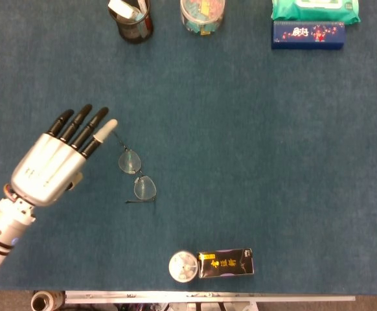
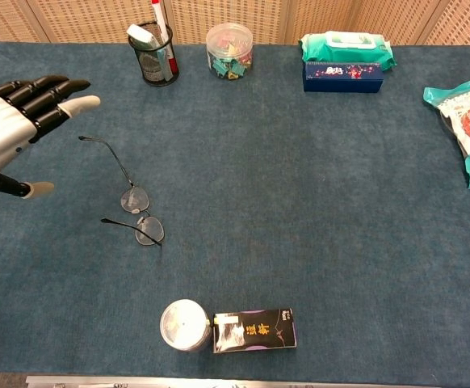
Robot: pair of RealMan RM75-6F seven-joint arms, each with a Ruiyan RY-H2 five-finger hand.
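1. Head view: the left hand [image 1: 49,167] hangs above the blue surface [image 1: 253,142], fingers stretched out and apart, nothing in them.
2. The glasses [image 1: 137,176] lie unfolded on the surface just beside that hand, off its fingertips; one thin temple runs up toward them, though contact cannot be told from here.
3. Below the glasses, near the surface's front edge, a small round tin [image 1: 182,266] touches a black box [image 1: 225,263].
4. Well above the glasses at the far edge: a mesh pen cup [image 1: 132,19], a clear jar [image 1: 202,14], then a dark blue box [image 1: 308,35] with a green wipes pack [image 1: 315,9] behind it.
5. Chest view: the left hand [image 2: 9,129] shows at the frame's edge, raised, fingers spread, thumb below, holding nothing.
6. The glasses [image 2: 134,212] rest on the surface, clearly apart from the hand, both temples open.
7. A snack bag [image 2: 467,123] lies far across the surface from the glasses, on the opposite side.
8. The right hand appears in neither view.
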